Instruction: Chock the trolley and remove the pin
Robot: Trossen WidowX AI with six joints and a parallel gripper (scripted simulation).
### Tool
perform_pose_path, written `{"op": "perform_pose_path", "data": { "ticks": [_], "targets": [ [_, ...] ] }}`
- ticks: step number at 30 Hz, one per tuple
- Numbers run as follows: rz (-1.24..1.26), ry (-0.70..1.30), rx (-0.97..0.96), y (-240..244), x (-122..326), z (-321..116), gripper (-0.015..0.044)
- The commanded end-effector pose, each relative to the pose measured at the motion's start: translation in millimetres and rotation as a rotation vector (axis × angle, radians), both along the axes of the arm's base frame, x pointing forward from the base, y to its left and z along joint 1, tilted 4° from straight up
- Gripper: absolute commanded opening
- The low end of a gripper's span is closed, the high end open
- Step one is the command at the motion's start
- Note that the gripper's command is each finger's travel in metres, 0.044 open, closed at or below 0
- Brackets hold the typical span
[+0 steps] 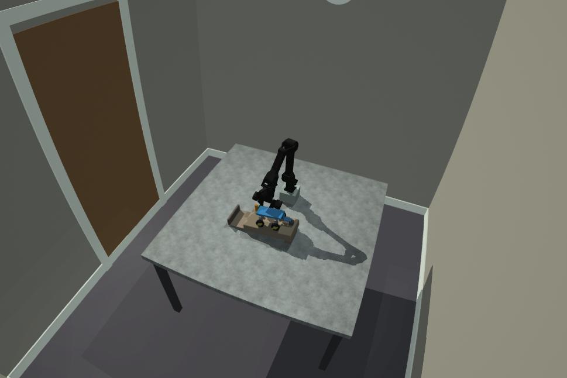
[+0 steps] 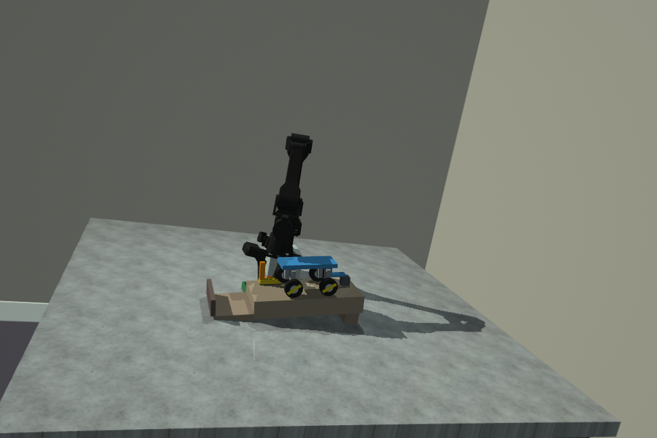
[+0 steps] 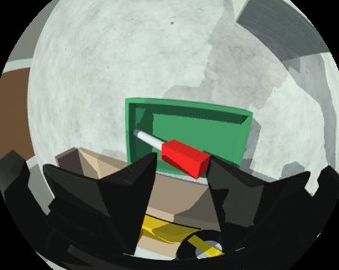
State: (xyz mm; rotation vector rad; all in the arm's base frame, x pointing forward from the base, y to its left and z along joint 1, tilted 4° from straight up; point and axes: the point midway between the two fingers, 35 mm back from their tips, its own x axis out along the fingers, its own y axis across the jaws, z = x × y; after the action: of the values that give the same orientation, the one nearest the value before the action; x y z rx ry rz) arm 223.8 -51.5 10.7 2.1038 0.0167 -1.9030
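Observation:
The blue trolley stands on the tan ramp. The yellow chock with its orange handle lies at the downhill side of the trolley's far downhill wheel and appears to touch it. The red-headed stop pin lies slanted at the green tray: its grey tip is over the tray's inside and its head is over the near wall. My gripper is partly open. The pin's head lies between the fingertips, close to the right one, not clamped. Whether it touches that finger or the rim is unclear.
An upright end board stands at the ramp's low end. The arm's pale base block stands behind the ramp and shows at the top right of the wrist view. The arm bends low beside the trolley's far side.

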Motion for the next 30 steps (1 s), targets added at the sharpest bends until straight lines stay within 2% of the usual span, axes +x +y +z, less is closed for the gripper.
{"op": "perform_pose_path", "data": {
  "ticks": [1,23,28,30],
  "targets": [
    [-0.005,0.002,-0.005,1.3,-1.4,-2.5,0.0190],
    [-0.005,0.003,-0.005,9.4,-4.1,-11.6,0.0190],
    [0.000,-0.001,0.001,9.6,-1.9,-9.4,0.0321],
    [0.000,-0.001,0.001,9.6,-1.9,-9.4,0.0340]
  ]
}}
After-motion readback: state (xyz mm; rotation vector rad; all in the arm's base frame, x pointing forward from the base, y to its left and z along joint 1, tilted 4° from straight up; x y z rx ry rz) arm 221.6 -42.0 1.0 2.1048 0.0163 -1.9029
